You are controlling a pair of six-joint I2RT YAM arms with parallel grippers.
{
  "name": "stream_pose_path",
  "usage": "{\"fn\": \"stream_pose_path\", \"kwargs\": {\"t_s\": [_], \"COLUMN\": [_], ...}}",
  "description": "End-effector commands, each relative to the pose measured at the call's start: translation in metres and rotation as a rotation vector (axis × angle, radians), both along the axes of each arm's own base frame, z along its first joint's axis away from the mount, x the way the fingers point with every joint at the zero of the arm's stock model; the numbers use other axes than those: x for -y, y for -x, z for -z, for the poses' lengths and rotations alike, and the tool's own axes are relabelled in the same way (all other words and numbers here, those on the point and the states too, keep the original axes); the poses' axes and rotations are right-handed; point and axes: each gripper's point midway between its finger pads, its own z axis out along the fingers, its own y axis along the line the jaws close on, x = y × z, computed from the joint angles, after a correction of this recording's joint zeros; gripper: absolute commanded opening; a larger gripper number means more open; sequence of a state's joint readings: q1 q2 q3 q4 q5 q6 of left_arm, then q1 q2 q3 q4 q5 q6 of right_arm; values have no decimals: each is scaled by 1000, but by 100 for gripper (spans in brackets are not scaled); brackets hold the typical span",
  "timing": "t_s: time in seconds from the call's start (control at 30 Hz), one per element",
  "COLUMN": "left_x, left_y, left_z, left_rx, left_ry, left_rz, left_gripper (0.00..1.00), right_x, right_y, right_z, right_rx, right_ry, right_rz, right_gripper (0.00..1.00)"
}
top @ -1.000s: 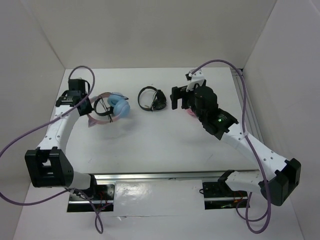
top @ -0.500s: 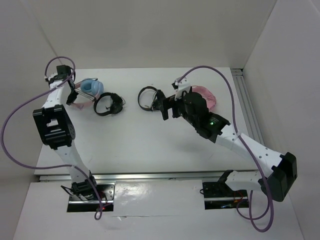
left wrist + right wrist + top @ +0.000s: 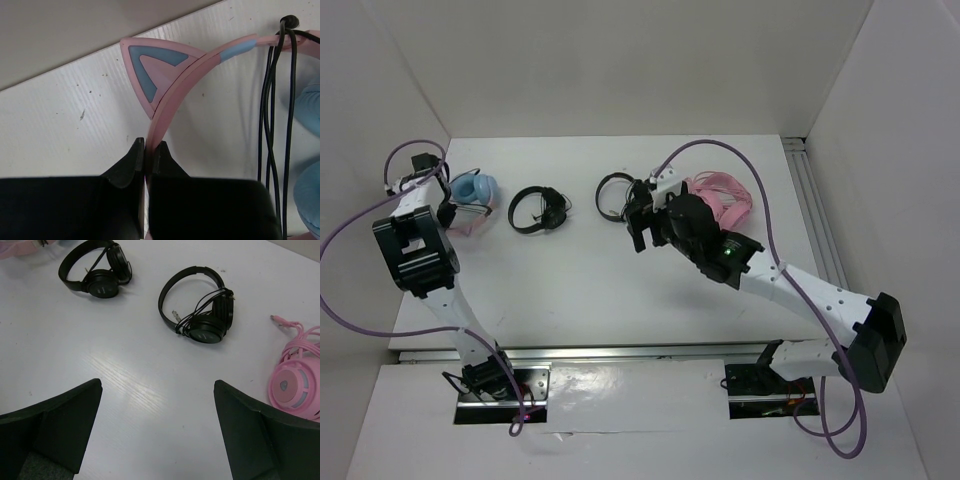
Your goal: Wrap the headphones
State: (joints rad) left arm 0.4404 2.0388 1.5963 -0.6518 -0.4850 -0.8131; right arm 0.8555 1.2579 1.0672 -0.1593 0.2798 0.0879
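Left wrist view is showing the headphones point(image 3: 185, 75) sitting at the far left of the desk point(image 3: 620, 290), with the left gripper point(image 3: 148, 147) pinching their pink headband tightly. The right gripper point(image 3: 156, 385) is hovering spread wide, holding nothing, above a black pair point(image 3: 200, 305), another black set point(image 3: 97, 270) and a pink pair point(image 3: 295, 385).

Left wrist view: the headphones point(image 3: 235, 48) run off the right edge, leaving only slivers of the light blue ear cups point(image 3: 311, 107), and the headband point(image 3: 167, 107) vanishes between the left gripper point(image 3: 148, 148) fingers (pinched there); right wrist view: the pink headphones point(image 3: 295, 385) are cut by the right edge.
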Motion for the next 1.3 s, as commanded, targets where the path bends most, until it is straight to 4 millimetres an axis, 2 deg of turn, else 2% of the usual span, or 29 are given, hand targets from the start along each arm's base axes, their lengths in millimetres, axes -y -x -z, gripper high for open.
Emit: {"fn": "stream_pose_path", "kwargs": {"t_s": [0.0, 0.03, 0.17, 0.27, 0.3, 0.37, 0.5, 0.53, 0.67, 0.77, 0.87, 0.9, 0.97, 1.0, 1.03, 1.07, 1.1, 1.13, 1.2, 1.23, 1.27], "left_x": [5, 7, 14, 22, 23, 27, 35, 36, 38, 41, 46, 51, 58, 62, 71, 75, 76, 88, 111, 138, 156], "left_y": [-14, -15, -7, 1, 3, 5, 7, 9, 13, 14, 15, 17, 17, 14, 11, 12, 11, 15, 19, 23, 34], "left_z": [-11, -11, -2, -1, -1, 2, -14, -17, -26, -31, -52, -54, -64, -79, -87, -98, -111, -135, -165, -172, -207], "left_rx": [83, 87, 68, 72, 76, 82, 131, 137, 162, 166, 217, 228, 241, 274, 301, 318, 365, 458, 562, 629, 735], "left_ry": [-1, 6, 34, 58, 61, 77, 84, 81, 69, 82, 87, 101, 113, 108, 134, 128, 120, 150, 168, 249, 221], "left_rz": [24, 28, 35, 35, 26, 33, 58, 58, 60, 57, 61, 70, 142, 184, 239, 291, 326, 389, 479, 569, 648], "left_gripper": [0, 0, 17, 19, 26, 34, 45, 51, 59, 61, 65, 70, 100, 100, 100, 100, 100, 100, 100, 100, 100], "right_x": [-3, -5, -11, -12, -12, -12, -19, -19, -25, -28, -29, -27, -22, -17, -10, 1, 7, 20, 39, 46, 55], "right_y": [0, 2, 8, 8, 8, 7, 13, 13, 17, 20, 24, 23, 21, 21, 21, 18, 17, 23, 30, 39, 43], "right_z": [-2, -2, -2, -8, -8, -12, -16, -16, -26, -28, -35, -37, -46, -52, -49, -65, -68, -64, -89, -89, -101], "right_rx": [15, 17, 20, 32, 32, 38, 43, 43, 57, 57, 63, 60, 65, 67, 51, 54, 42, 16, 25, 6, 17], "right_ry": [7, 9, 11, 7, 7, 0, -8, -8, -22, -23, -31, -36, -56, -64, -43, -79, -82, -40, -65, -48, -62], "right_rz": [5, 2, -12, -1, -1, -1, -23, -23, -32, -43, -52, -40, -2, 21, 49, 124, 161, 181, 224, 219, 227], "right_gripper": [100, 100, 100, 100, 100, 100, 100, 100, 100, 100, 100, 100, 100, 100, 100, 100, 100, 100, 100, 100, 100]}}
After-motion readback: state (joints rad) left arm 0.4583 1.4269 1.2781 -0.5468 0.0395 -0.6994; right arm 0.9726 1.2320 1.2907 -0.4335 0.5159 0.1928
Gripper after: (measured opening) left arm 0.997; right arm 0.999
